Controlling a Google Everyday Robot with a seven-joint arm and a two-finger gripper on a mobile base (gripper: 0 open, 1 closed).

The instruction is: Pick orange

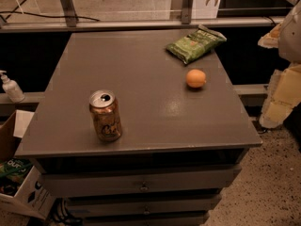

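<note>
One orange [195, 78] sits left of right-edge tool [281, 95].

Open worktop [141, 60] lies all round the orange [196, 78]. The chip bag [195, 43] lies near behind it, the can [105, 115] well apart at front-left. The gripper [278, 102] hangs beyond the right edge.

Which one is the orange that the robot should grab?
Look at the grey cabinet top. Toward its right side, just in front of the green chip bag, sits the orange, small, round and matte, unlike the shiny can. The gripper hangs beyond the right edge.
</note>
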